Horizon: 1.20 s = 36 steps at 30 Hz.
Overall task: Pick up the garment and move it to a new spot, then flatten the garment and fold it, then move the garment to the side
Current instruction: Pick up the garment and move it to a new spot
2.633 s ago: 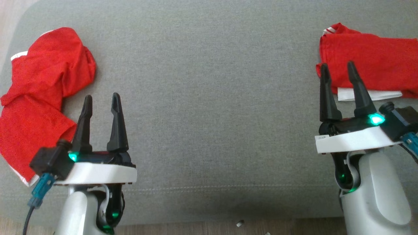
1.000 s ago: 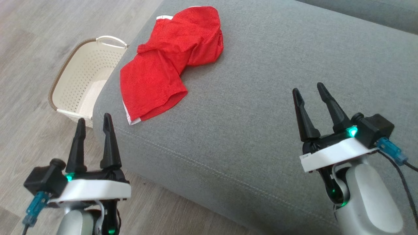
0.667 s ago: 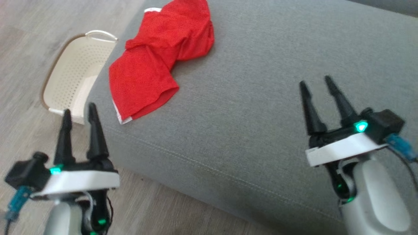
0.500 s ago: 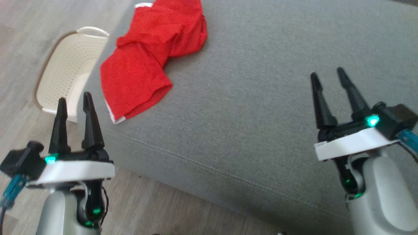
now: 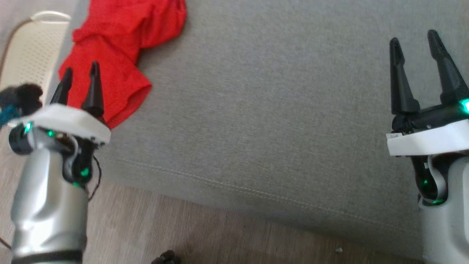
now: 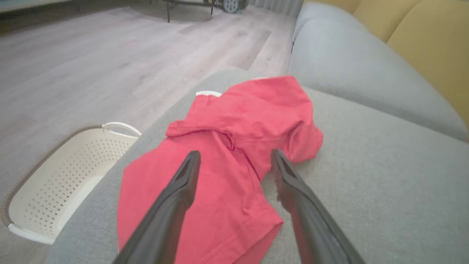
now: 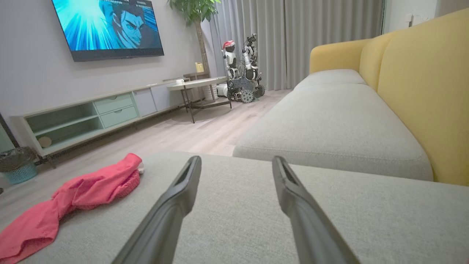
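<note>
Both jaws spread and empty, left gripper (image 5: 81, 68) aimed at the crumpled red garment (image 5: 121, 44) near the cushion's (image 5: 256, 91) left edge (basket (image 5: 25, 47) beyond it), right gripper (image 5: 413, 36) over bare cushion: nothing lifted yet, so pickup, flattening, folding and the side move all remain.

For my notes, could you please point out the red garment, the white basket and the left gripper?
red garment (image 6: 234, 121), left wrist view, its crumpled middle.
white basket (image 6: 73, 165), left wrist view, perforated inner wall.
left gripper (image 5: 81, 69), head view, between its fingertips.
</note>
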Tool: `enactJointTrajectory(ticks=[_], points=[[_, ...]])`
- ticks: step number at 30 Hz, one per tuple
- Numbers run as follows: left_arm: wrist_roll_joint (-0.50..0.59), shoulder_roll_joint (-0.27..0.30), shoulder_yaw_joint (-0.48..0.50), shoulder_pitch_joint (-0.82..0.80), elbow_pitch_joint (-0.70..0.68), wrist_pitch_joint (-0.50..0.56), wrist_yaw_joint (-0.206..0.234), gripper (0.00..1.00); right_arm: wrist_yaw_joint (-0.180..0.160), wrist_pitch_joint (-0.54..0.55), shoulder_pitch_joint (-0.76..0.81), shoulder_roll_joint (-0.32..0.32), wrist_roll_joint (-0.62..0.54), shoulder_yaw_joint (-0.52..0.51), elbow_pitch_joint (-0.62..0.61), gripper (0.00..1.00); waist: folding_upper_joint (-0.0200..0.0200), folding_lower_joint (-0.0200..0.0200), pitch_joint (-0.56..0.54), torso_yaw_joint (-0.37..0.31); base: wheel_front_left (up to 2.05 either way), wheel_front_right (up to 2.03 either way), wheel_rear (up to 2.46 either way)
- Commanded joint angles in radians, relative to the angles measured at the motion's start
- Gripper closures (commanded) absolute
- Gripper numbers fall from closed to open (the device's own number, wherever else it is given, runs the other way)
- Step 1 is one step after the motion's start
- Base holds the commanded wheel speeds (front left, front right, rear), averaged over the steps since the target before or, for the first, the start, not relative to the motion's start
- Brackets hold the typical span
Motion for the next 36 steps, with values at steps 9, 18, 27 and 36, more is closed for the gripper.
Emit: enactJointTrajectory(ticks=[9, 18, 27, 36], points=[[-0.011, 0.111, 0.001, -0.246, 0.253, 0.158, 0.005, 0.00, 0.006, 0.044, -0.027, -0.009, -0.020, 0.034, -0.123, 0.00, 0.0000, -0.0001, 0.108, -0.081, 0.00, 0.00, 0.00], [0.014, 0.134, -0.040, -0.336, 0.459, 0.219, 0.013, 1.00, 0.006, 0.045, -0.035, -0.007, -0.024, 0.013, -0.143, 0.00, 0.0000, -0.0001, 0.128, -0.106, 0.00, 0.00, 0.00], [-0.094, 0.132, 0.058, -0.346, 0.444, 0.020, -0.005, 1.00, 0.006, 0.005, -0.031, 0.021, -0.017, 0.014, -0.090, 0.00, 0.0000, -0.0001, 0.040, -0.109, 0.00, 0.00, 0.00], [-0.173, 0.121, 0.099, -0.310, 0.207, -0.011, -0.008, 1.00, 0.006, -0.051, -0.020, 0.063, 0.005, 0.021, -0.010, 0.00, 0.0000, -0.0001, -0.098, -0.143, 0.00, 0.00, 0.00]])
